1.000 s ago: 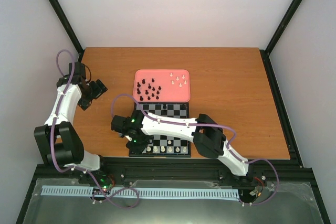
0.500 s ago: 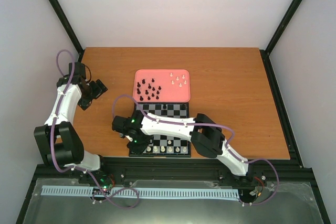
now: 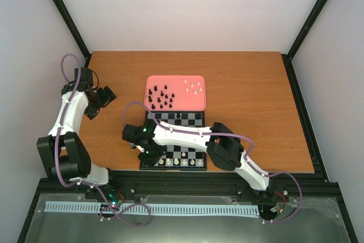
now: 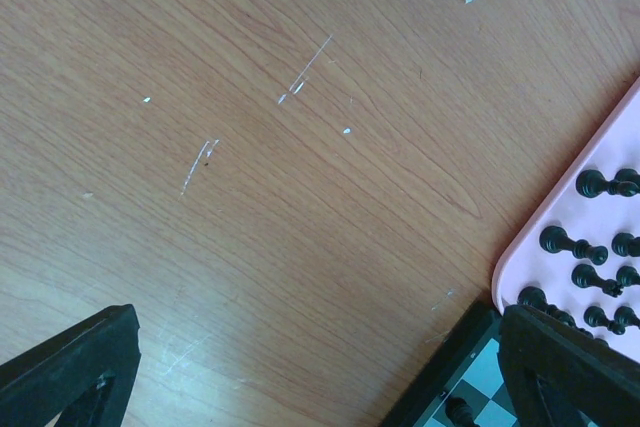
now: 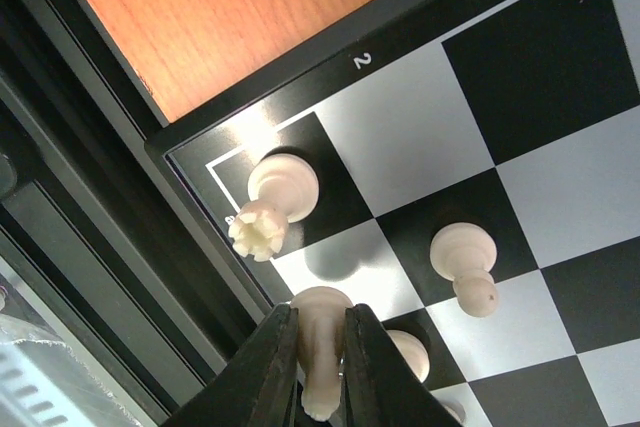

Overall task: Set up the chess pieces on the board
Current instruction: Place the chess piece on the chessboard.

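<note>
Holding steady at the checked black-and-pale chessboard's (image 5: 560, 77) near-left corner: your right claw (image 5: 320, 322) still pinches a cream-white chess piece (image 5: 320, 387). Looks seated, so release it.

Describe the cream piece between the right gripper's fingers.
The cream piece looks like smooth matte plastic: a round base, a slimmer body, its top partly hidden. It stands upright on the board, in the edge row beside the corner rook. The fingers of the right gripper flank it closely on both sides, seemingly touching it.
</note>
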{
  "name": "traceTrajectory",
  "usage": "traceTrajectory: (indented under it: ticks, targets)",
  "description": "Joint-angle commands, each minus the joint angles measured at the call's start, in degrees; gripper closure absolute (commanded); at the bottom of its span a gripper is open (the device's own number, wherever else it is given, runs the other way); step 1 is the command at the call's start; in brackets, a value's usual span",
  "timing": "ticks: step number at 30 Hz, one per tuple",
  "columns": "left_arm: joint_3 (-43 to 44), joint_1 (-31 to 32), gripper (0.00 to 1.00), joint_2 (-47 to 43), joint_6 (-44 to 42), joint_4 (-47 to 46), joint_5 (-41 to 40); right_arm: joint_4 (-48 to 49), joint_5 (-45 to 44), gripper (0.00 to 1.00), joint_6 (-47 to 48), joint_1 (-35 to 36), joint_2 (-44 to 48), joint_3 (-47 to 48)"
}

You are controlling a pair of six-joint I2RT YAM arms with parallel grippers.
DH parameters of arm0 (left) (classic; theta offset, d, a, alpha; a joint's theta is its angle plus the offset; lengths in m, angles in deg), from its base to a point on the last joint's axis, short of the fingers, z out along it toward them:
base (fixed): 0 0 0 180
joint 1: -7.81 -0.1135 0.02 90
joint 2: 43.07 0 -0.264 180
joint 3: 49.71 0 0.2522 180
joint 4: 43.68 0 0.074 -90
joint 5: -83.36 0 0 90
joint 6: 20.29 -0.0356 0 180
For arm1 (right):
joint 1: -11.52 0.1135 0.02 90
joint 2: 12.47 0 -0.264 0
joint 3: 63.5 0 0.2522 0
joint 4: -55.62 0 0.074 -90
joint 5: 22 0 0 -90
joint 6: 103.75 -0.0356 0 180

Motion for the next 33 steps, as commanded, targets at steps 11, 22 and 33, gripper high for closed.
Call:
traceTrajectory:
  ticks: [11,22,33]
  targets:
    - [0.5,0.3,0.0,-1.5,-0.9,-1.0,-0.9,0.3,0.3,0.82,0.9,-0.5,-1.2,-0.2]
    - [0.8,0.3,0.0,-1.0,-0.9,-1.1,-0.9,0.1,-0.8,0.76,1.5,-0.6,0.8,0.1]
    - [1.9,0.3,0.0,-0.7,-0.9,-0.3,-1.1,-3.8,-2.4,0.71,0.2,-0.5,6.7,2.6]
